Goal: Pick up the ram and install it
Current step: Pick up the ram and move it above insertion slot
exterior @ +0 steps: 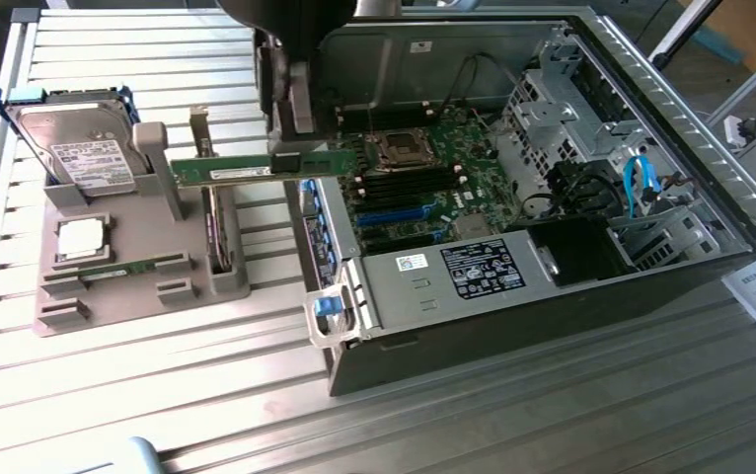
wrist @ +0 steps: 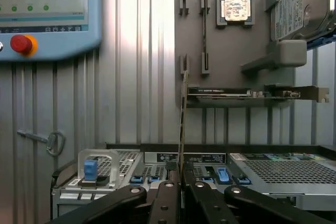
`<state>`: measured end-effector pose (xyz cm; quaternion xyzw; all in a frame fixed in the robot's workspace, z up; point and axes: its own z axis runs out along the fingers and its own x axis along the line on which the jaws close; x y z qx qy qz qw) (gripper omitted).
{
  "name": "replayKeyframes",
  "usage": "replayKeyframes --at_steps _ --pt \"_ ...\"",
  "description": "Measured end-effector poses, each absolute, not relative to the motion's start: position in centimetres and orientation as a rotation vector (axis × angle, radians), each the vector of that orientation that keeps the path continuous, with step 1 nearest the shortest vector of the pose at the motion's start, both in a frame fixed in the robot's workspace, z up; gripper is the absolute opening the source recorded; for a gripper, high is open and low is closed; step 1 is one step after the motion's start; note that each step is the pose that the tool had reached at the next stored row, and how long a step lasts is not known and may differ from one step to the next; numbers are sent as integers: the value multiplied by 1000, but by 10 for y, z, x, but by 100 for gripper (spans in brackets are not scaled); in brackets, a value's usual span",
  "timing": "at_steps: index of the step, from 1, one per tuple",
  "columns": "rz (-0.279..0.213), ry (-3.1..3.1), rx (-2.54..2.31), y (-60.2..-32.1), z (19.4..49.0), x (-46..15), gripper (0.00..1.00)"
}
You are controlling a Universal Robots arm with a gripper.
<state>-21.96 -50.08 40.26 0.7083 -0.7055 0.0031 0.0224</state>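
Pincer [exterior: 286, 161] clamped on the ram [exterior: 220, 171]. The stick is held level in the air, between the grey tray [exterior: 148, 237] on the exterior view's left and the open computer case [exterior: 694, 128] on its right.

The upright bracketed card [exterior: 199, 123] stands close behind the ram's free end. On the tray are a hard drive [exterior: 75, 148], a processor chip [exterior: 79, 239], and possibly a second stick [exterior: 134, 268] near the front. The motherboard [exterior: 437, 163] lies inside the case.

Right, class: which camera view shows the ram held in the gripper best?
The exterior view: it shows the ram's long green face with its white label, gripped by the gripper beside the open computer case. The wrist view shows the ram edge-on, a thin strip rising from the gripper.
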Motion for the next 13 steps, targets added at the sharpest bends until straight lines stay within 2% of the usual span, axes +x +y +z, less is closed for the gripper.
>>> replayKeyframes --at_steps 13 --pt "8 -2189 2189 -501 403 -149 14"
